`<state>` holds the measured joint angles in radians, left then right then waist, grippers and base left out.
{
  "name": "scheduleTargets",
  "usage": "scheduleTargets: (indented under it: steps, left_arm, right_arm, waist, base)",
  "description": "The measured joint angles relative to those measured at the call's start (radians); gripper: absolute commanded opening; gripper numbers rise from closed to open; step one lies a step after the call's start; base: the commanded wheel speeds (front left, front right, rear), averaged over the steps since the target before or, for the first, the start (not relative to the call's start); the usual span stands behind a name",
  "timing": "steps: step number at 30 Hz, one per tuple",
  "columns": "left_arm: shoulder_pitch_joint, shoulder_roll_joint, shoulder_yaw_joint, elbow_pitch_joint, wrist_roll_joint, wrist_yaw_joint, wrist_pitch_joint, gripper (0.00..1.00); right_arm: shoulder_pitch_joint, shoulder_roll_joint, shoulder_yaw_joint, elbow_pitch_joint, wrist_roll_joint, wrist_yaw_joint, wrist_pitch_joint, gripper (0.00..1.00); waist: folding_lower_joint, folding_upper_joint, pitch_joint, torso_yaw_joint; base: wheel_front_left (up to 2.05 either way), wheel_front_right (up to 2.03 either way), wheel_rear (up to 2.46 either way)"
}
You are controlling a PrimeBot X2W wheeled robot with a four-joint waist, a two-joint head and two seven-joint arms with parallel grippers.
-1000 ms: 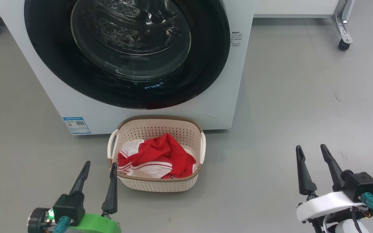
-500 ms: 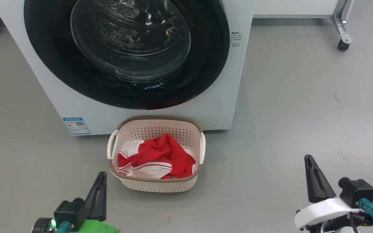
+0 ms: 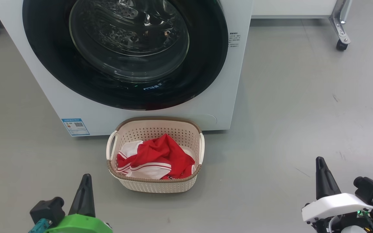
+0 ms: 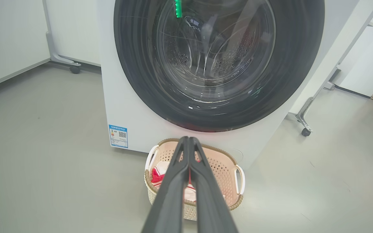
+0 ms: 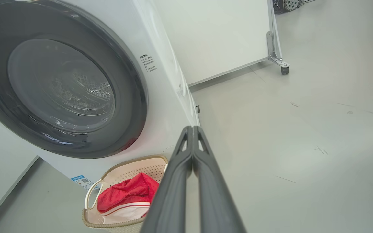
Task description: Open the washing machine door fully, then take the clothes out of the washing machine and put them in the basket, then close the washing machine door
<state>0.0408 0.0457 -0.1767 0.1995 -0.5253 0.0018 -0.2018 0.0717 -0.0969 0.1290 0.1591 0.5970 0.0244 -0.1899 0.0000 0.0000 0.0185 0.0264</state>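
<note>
While washing machine door (image 3: 206,64) sits shut, I see clothes (image 3: 160,155) lying in basket (image 3: 154,119) on floor (image 3: 287,113) just before washing machine (image 3: 76,110); left gripper (image 3: 86,178), right gripper (image 3: 320,160) both pinched closed, empty

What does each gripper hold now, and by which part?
Nothing. The left gripper and the right gripper are shut on air; the clothes lie in the basket.

light: we see bright, even, diffuse light | shadows: faint, soft beneath the cream perforated plastic basket (image 3: 155,186) | glare: we catch white glints on the glossy black-rimmed round glass door (image 3: 126,48) | edges: straight lines bend in wrist views | focus: sharp
</note>
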Motion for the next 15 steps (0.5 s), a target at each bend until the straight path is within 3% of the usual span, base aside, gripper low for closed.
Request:
scheduleTargets:
  steps: [15]
  left_arm:
    - [-0.004,-0.001,0.044,0.008,-0.195,-0.017,0.06,0.0]
  right_arm:
    - [-0.013,0.006,-0.044,0.016,0.183,0.018,0.053,0.0]
  waist:
    - [0.0,0.0,-0.003,-0.005]
  base:
    - [0.0,0.0,0.0]
